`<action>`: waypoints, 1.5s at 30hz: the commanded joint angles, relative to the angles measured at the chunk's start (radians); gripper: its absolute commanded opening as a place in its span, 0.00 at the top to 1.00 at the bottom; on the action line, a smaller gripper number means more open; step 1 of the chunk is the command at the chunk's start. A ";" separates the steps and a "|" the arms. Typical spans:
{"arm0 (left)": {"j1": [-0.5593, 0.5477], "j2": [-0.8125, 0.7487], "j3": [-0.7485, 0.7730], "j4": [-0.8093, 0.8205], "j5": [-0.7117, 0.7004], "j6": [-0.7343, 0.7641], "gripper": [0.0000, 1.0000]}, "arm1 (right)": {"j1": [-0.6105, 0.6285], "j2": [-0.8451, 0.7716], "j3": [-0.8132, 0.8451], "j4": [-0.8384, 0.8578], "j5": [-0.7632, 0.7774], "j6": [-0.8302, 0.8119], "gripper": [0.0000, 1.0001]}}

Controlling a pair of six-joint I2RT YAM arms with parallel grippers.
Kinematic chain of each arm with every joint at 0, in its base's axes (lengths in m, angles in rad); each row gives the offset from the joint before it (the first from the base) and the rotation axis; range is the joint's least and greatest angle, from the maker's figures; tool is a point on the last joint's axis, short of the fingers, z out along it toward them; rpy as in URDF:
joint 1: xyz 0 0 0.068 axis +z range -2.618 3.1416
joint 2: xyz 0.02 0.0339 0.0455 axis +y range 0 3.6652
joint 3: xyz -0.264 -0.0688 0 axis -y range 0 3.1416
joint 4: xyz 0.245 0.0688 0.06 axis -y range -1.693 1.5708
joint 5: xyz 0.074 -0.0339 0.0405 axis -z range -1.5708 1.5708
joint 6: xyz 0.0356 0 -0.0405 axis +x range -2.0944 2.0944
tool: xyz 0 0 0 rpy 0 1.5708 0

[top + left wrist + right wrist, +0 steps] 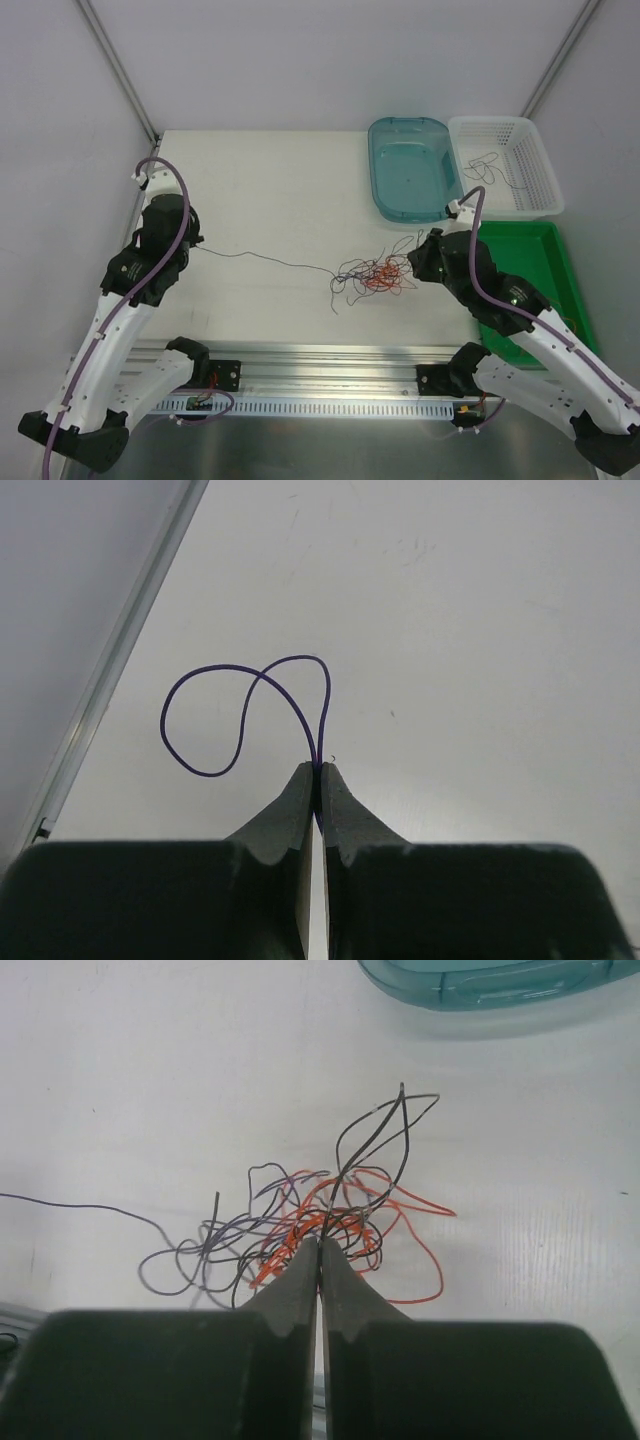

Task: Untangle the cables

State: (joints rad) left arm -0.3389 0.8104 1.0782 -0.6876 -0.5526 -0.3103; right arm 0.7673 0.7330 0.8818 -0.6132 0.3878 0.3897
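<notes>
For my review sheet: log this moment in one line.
left end effector: shut on purple wire | right end effector: shut on tangle

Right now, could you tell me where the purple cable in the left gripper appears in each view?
Top external: purple cable stretches across the table's middle, from left gripper to the tangle.
Left wrist: loops above the shut fingertips, centre-left.
Right wrist: enters from the left edge into the tangle.
Shared landmark: the tangle, in top and right wrist.

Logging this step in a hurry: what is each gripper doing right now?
Left gripper: closed, holding a thin purple wire.
Right gripper: closed, pinching strands in the tangle of thin red, black and purple wires.
</notes>
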 commanded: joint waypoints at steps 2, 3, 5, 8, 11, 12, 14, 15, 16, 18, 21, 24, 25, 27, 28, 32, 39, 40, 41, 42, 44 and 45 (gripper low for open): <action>0.035 0.035 -0.032 -0.026 -0.071 0.068 1.00 | -0.002 0.009 0.048 -0.111 -0.024 -0.117 0.94; 0.035 0.033 -0.029 -0.026 -0.022 0.069 1.00 | -0.002 0.028 0.057 -0.126 -0.045 -0.130 0.74; 0.035 0.041 -0.029 -0.003 0.189 0.068 1.00 | 0.007 0.087 0.085 -0.157 -0.105 -0.147 0.57; 0.035 0.058 -0.047 0.037 0.365 0.077 1.00 | 0.078 0.131 0.086 -0.114 -0.124 -0.166 0.46; 0.034 0.055 -0.118 0.075 0.514 0.082 1.00 | 0.130 0.186 0.089 -0.030 -0.222 -0.219 0.39; 0.034 0.049 -0.133 0.098 0.532 0.088 1.00 | 0.142 0.209 0.091 -0.007 -0.246 -0.266 0.38; 0.034 0.026 -0.176 0.114 0.540 0.099 1.00 | 0.173 0.290 0.095 0.042 -0.299 -0.313 0.36; 0.034 0.015 -0.187 0.128 0.531 0.111 1.00 | 0.181 0.319 0.097 0.055 -0.312 -0.348 0.36; 0.034 0.007 -0.198 0.132 0.504 0.115 1.00 | 0.182 0.348 0.097 0.069 -0.331 -0.359 0.36; 0.034 -0.022 -0.230 0.149 0.476 0.126 1.00 | 0.182 0.441 0.106 0.098 -0.346 -0.367 0.36; 0.034 -0.046 -0.280 0.187 0.410 0.122 1.00 | 0.182 0.552 0.102 0.136 -0.307 -0.376 0.36; 0.034 -0.025 -0.311 0.203 0.359 0.106 0.96 | 0.182 0.629 0.109 0.135 -0.294 -0.373 0.36; 0.034 -0.014 -0.313 0.201 0.373 0.106 0.96 | 0.184 0.663 0.100 0.144 -0.293 -0.371 0.36; 0.034 0.015 -0.316 0.203 0.414 0.091 0.96 | 0.181 0.697 0.091 0.168 -0.299 -0.371 0.39; 0.034 0.022 -0.317 0.203 0.421 0.086 0.98 | 0.182 0.729 0.095 0.168 -0.296 -0.371 0.40; 0.035 0.085 -0.314 0.178 0.376 0.068 1.00 | 0.179 0.758 0.082 0.181 -0.277 -0.364 0.54; 0.133 0.095 -0.273 0.099 0.200 0.053 1.00 | 0.104 0.588 0.036 0.026 -0.060 -0.312 0.99; 0.156 0.087 -0.262 0.096 0.188 0.056 1.00 | 0.080 0.545 0.039 -0.035 -0.029 -0.304 0.99; 0.211 0.081 -0.235 0.094 0.183 0.057 1.00 | 0.066 0.507 0.048 -0.069 0.026 -0.301 0.99; 0.239 0.076 -0.219 0.094 0.175 0.065 1.00 | 0.055 0.423 0.072 -0.098 0.052 -0.299 0.99; 0.299 0.072 -0.164 0.091 0.163 0.073 1.00 | 0.020 0.349 0.111 -0.173 0.101 -0.295 0.99; 0.357 0.069 -0.143 0.092 0.160 0.077 1.00 | 0.012 0.273 0.158 -0.192 0.111 -0.296 0.99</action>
State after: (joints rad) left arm -0.0731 0.9119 0.8318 -0.5953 -0.3256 -0.2420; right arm 0.8024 1.1648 0.9348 -0.6674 0.3573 0.0711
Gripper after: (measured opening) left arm 0.011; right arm 0.019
